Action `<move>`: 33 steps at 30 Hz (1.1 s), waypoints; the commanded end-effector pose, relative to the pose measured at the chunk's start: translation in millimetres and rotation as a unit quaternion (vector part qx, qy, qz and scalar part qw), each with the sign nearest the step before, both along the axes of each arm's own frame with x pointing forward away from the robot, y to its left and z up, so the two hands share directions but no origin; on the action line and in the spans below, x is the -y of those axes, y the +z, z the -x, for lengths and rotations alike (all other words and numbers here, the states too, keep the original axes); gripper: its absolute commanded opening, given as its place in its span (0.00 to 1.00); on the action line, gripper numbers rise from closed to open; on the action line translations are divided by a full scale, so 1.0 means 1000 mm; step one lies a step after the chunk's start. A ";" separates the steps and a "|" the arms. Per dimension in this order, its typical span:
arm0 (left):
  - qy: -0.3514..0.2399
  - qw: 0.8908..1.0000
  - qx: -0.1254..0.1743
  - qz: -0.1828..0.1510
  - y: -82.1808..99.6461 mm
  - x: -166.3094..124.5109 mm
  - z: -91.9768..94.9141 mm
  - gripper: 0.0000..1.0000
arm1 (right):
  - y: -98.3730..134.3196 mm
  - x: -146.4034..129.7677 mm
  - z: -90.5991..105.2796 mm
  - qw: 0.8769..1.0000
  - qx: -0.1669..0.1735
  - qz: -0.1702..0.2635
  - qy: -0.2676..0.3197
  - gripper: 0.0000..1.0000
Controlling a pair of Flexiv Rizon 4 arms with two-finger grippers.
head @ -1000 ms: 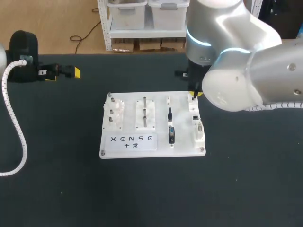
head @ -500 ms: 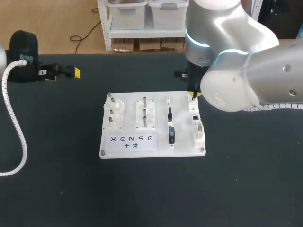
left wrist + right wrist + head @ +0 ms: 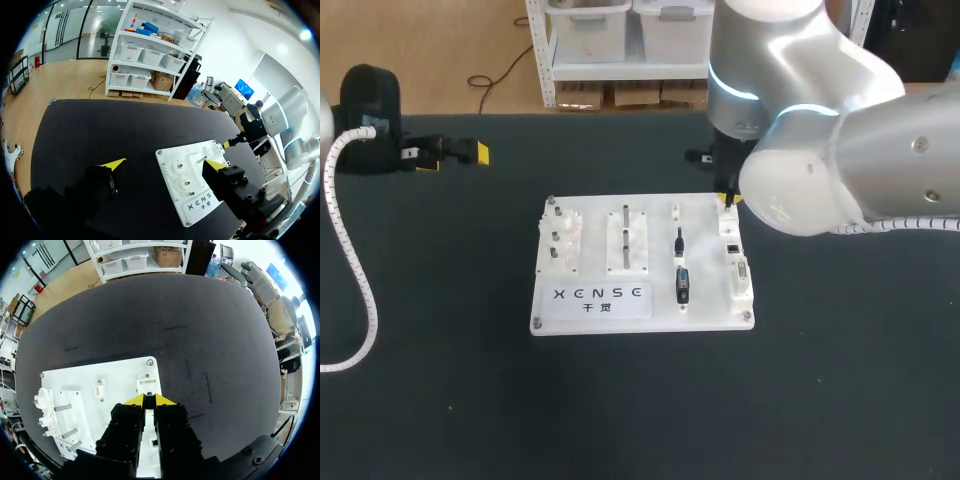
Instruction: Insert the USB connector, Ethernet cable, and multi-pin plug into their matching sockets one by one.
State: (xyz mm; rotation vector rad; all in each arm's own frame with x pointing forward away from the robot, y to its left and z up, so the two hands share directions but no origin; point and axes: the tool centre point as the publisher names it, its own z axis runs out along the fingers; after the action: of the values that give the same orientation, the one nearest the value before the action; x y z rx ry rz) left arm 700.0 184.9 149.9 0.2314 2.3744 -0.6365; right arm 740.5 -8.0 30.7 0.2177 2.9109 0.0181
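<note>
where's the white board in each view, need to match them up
head view: white board mid-table, right gripper over its far right corner.
left wrist view: board ahead of left gripper.
right wrist view: board beneath right gripper.
shared landmark: right gripper's yellow tips.

Only print anywhere was on the white board (image 3: 660, 290): a label (image 3: 600, 297) along its front edge carried one row of dark capital letters with two smaller characters centred underneath. Same marking showed up in the left wrist view too, sitting at a slant.
</note>
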 end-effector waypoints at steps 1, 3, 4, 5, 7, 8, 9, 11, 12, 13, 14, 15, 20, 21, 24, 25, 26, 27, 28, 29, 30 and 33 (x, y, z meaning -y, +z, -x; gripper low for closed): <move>0.000 1.000 0.000 0.000 0.000 0.000 0.000 1.00 | -0.003 -0.002 0.000 1.000 0.001 0.000 0.000 0.00; 0.000 1.000 0.000 0.000 0.000 0.000 0.000 1.00 | -0.003 -0.002 -0.001 1.000 0.000 0.001 0.001 0.00; 0.000 1.000 0.000 0.000 0.000 0.000 0.000 1.00 | -0.003 -0.002 -0.001 1.000 0.000 0.001 0.001 0.00; 0.000 1.000 0.000 0.000 0.000 0.000 0.000 1.00 | -0.004 -0.002 -0.001 1.000 0.000 0.001 0.000 0.00; 0.000 1.000 0.000 0.000 0.000 0.000 0.000 1.00 | -0.005 -0.001 0.000 1.000 -0.001 0.003 0.000 0.00; 0.000 1.000 0.000 0.000 0.000 0.000 0.000 1.00 | -0.007 0.001 0.000 1.000 -0.002 0.005 -0.001 0.00; 0.000 1.000 0.000 0.000 0.000 0.000 0.000 1.00 | -0.007 0.002 0.000 1.000 -0.002 0.005 -0.002 0.00; 0.000 1.000 0.000 0.000 0.000 0.000 0.000 1.00 | -0.006 0.003 0.000 1.000 -0.003 0.005 -0.003 0.00; 0.000 1.000 0.000 0.000 0.000 0.000 0.000 1.00 | -0.006 0.004 0.000 1.000 -0.004 0.005 -0.003 0.00; 0.000 1.000 0.000 0.000 0.000 0.000 0.000 1.00 | -0.006 0.004 0.000 1.000 -0.004 0.005 -0.004 0.00; 0.000 1.000 0.000 0.000 0.000 0.000 0.000 1.00 | -0.006 0.004 0.000 1.000 -0.005 0.005 -0.004 0.00; 0.000 1.000 0.000 0.000 0.000 0.000 0.000 1.00 | -0.006 0.004 0.000 1.000 -0.005 0.005 -0.004 0.00; 0.000 1.000 0.000 0.000 0.000 0.000 0.000 1.00 | -0.006 0.005 0.000 1.000 -0.006 0.004 -0.004 0.00; 0.000 1.000 0.000 0.000 0.000 0.000 0.000 1.00 | -0.006 0.005 0.000 1.000 -0.006 0.004 -0.003 0.00; 0.000 1.000 0.000 0.000 0.000 0.000 0.000 1.00 | -0.006 0.005 0.000 1.000 -0.004 0.006 -0.001 0.00; 0.000 1.000 0.000 0.000 0.000 0.000 0.000 1.00 | -0.006 0.005 0.000 1.000 -0.004 0.007 -0.001 0.00; 0.000 1.000 0.000 0.000 0.000 0.000 0.000 1.00 | -0.006 0.005 -0.001 1.000 -0.004 0.007 0.000 0.00; 0.000 1.000 0.000 0.000 0.000 0.000 0.000 1.00 | -0.006 0.005 -0.001 1.000 -0.004 0.008 0.000 0.00; 0.000 1.000 0.000 0.000 0.000 0.000 0.000 1.00 | -0.006 0.004 -0.001 1.000 -0.003 0.008 0.000 0.00; 0.000 1.000 0.000 0.000 0.000 0.000 0.000 1.00 | -0.006 0.004 -0.001 1.000 -0.003 0.009 0.001 0.00; 0.000 1.000 0.000 0.000 0.000 0.000 0.000 1.00 | -0.006 0.004 -0.001 1.000 -0.002 0.009 0.001 0.00; 0.000 1.000 0.000 0.000 0.000 0.000 0.000 1.00 | -0.006 0.003 -0.002 1.000 -0.002 0.009 0.004 0.00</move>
State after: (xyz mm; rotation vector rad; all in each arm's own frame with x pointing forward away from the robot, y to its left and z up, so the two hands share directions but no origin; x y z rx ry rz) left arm 700.0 184.9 149.9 0.2314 2.3744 -0.6365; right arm 742.0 -10.8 29.5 0.2057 2.9173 -0.0070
